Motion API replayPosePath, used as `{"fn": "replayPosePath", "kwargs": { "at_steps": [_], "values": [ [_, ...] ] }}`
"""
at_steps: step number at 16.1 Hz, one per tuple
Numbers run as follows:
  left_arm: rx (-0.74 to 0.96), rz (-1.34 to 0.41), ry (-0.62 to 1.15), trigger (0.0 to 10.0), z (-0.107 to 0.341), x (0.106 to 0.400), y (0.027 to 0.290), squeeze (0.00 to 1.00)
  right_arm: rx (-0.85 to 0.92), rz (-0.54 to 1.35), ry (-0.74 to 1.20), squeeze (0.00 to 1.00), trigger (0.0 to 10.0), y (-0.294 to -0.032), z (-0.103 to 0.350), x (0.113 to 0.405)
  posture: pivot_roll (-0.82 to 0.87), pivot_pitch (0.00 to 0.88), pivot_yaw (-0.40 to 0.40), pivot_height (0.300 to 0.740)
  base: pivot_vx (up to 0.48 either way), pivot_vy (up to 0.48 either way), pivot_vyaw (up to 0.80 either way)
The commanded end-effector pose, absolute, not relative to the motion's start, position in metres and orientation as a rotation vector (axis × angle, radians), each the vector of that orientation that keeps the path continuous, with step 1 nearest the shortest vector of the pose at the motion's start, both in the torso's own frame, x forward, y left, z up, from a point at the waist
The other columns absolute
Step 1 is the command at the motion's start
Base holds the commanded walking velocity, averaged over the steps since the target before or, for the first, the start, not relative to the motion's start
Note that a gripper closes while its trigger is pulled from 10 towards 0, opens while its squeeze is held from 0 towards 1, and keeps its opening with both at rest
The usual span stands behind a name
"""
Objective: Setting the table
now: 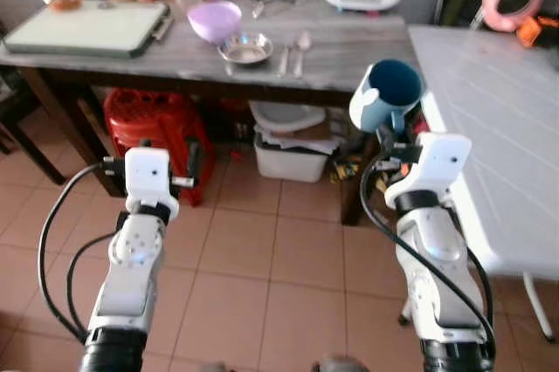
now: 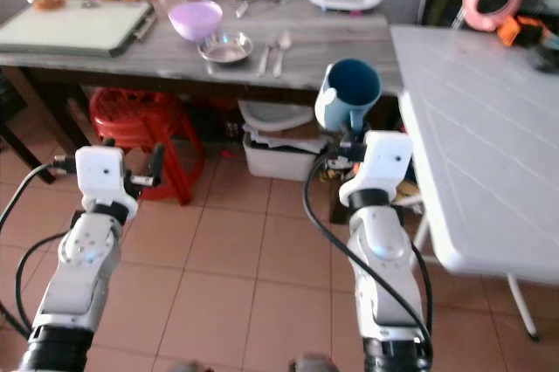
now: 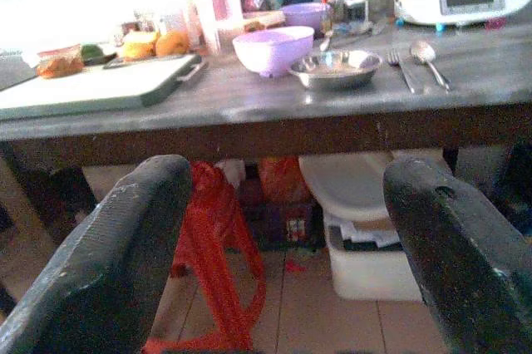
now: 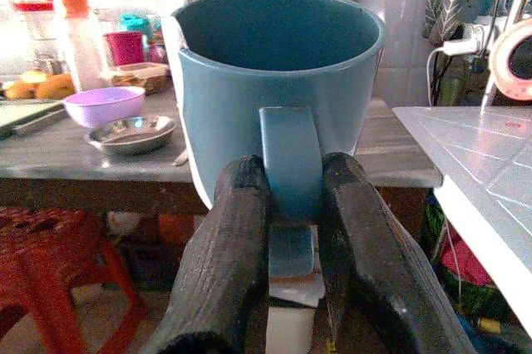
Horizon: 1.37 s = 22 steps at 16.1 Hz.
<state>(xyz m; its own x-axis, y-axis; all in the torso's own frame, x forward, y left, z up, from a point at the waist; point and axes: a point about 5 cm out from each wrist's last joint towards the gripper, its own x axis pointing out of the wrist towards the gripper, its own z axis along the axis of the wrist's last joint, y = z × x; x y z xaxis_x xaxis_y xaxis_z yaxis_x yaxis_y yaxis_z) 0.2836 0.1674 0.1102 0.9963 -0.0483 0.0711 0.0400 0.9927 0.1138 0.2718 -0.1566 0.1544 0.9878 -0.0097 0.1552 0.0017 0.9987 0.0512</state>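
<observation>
**Blue mug up in the right gripper, pinched by its handle**

You've got the blue mug (image 4: 278, 105) in the air, carried by the right gripper (image 4: 291, 204), both black fingers (image 4: 224, 246) pressed against the sides of the handle. It hangs over the tiled floor, between the grey counter (image 1: 349, 49) and the white table (image 1: 498, 127), mouth tilted a little toward you.

It looks like glazed ceramic: stiff, fairly heavy for a handle pinch, slick and breakable. With the weight hanging out past the fingers, it could swivel if you swing fast, so keep the wrist steady and set it down gently on its base.

Your left gripper (image 3: 283, 238) is spread wide and empty, low in front of the counter, facing the purple bowl (image 3: 274, 48), steel dish (image 3: 337, 67), fork (image 3: 405, 67) and spoon (image 3: 430, 59). The dish is light and slippery; take it by the rim. The cutlery lies flat, awkward to pinch.
</observation>
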Motion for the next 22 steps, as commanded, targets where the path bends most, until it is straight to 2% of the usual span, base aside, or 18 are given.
{"fn": "replayPosePath", "kwargs": {
  "at_steps": [1, 22],
  "values": [
    [0.111, -0.07, -0.092, 10.0, 0.1139, 0.285, 0.1593, 0.0, 0.038, -0.032, -0.163, 0.0, 10.0, -0.1635, 0.1559, 0.2724, -0.05, 0.0, 0.018, 0.74, 0.48, 0.0, 0.0],
    [0.095, -0.105, -0.094, 10.0, 0.1126, 0.2833, 0.1522, 0.0, 0.038, -0.042, -0.158, 0.0, 10.0, -0.1634, 0.1532, 0.2747, -0.05, 0.0, 0.02, 0.74, 0.475, 0.0, 0.0]
  ]
}}
